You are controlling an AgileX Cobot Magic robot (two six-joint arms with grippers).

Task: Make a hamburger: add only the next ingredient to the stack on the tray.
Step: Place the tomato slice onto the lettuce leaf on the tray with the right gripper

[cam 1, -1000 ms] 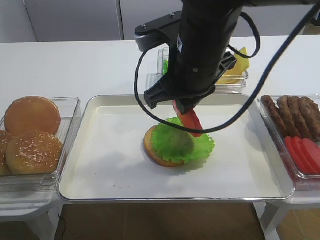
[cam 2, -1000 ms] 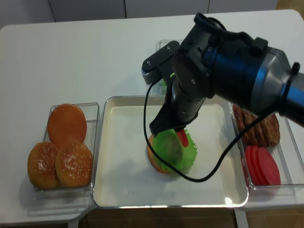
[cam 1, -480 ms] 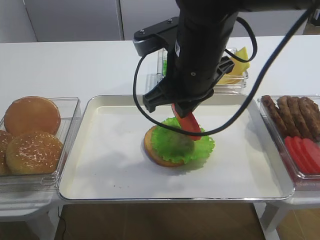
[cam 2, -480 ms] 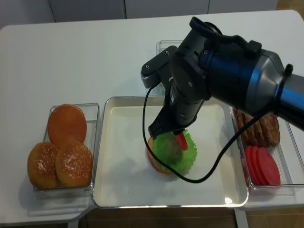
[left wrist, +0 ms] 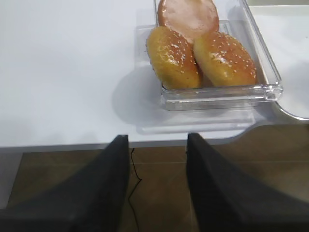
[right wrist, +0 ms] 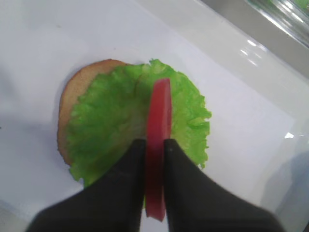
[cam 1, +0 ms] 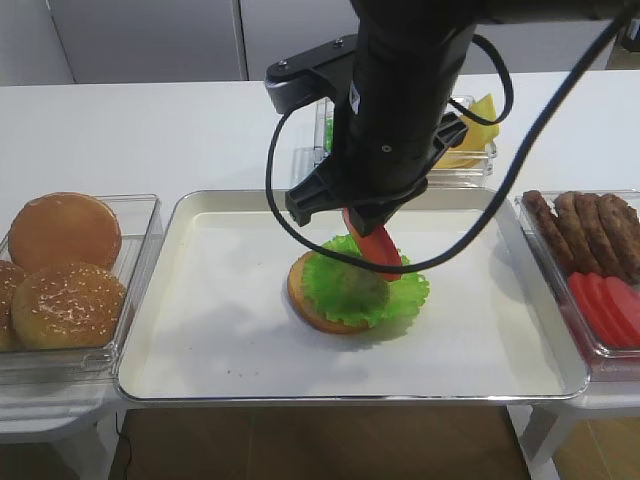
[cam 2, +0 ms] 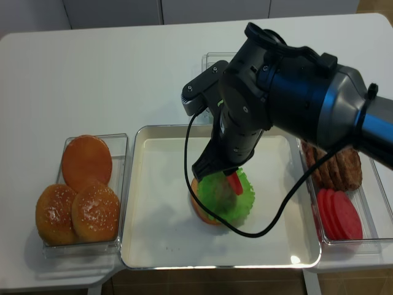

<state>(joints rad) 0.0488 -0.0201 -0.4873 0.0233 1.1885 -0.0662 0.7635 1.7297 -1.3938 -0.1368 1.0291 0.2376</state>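
Tray (cam 1: 180, 330), frame centre, on tabletop (cam 1: 150, 130): stack (cam 1: 340, 290) at its middle. Bun bin (cam 1: 140, 215) far left; patty bin (cam 1: 590, 345) far right; another bin (cam 1: 470, 170), contents unclear, behind.

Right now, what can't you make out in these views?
- Whether the tomato slice touches the lettuce: its lower edge hides this in the right wrist view, the arm in both high views.
- Bin behind the tray: mostly hidden by the arm.
- Left gripper: fingertips blurred in the left wrist frame's lower half.
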